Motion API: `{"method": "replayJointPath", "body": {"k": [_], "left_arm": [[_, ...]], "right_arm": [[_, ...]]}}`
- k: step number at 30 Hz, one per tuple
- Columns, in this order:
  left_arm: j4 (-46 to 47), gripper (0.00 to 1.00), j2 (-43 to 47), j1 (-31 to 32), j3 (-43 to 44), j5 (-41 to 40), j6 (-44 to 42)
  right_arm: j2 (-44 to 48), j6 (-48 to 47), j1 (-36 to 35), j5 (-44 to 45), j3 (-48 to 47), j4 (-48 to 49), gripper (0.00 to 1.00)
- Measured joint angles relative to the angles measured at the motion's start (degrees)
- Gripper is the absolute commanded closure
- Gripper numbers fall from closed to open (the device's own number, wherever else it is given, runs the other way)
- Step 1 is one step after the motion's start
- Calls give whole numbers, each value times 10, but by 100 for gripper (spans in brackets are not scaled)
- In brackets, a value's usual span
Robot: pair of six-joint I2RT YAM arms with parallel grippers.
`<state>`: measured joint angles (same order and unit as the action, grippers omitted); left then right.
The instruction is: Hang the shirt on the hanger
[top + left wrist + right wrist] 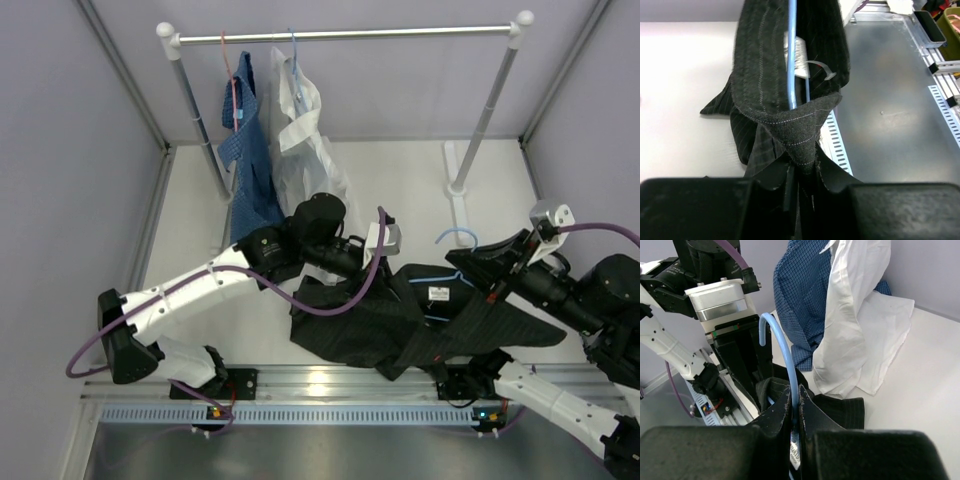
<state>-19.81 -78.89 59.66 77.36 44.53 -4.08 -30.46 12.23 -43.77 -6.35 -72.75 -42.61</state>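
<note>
The black pinstriped shirt (400, 325) lies in a heap at the table's front centre, lifted at the collar. The light-blue wire hanger (458, 236) is partly inside it, hook sticking out the top. My left gripper (398, 268) is shut on the collar (800, 140), with the hanger's wire (791, 60) running down inside the neck opening. My right gripper (472, 260) is shut on the hanger's neck (795, 400) just below the hook (776, 335). My left gripper's fingers (742, 360) face it closely. The shirt's lower part and sleeves lie crumpled on the table.
A clothes rail (345, 35) on two posts (482, 125) stands at the back. A blue patterned shirt (250, 170) and a white shirt (305, 140) hang at its left end, reaching the table. An aluminium rail (330, 385) runs along the front edge.
</note>
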Motion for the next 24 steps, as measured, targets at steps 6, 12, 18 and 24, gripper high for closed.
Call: {"method": "replayJointPath", "body": {"k": [6,12,18,24], "left_arm": [[-7,88,0,0,16,11,1],[-12,100,0,-6,17,2,3],[-13,100,11,-3,9,2,-15],[-51,100,50,0,3,0,-54]], "right_arm": [[-17,7,0,-20,9,27,100],[-19,16,0,-37,12,38,98],[-19,14,0,-26,12,38,26],[-22,-35,0,-36,-17,-35,18]]}}
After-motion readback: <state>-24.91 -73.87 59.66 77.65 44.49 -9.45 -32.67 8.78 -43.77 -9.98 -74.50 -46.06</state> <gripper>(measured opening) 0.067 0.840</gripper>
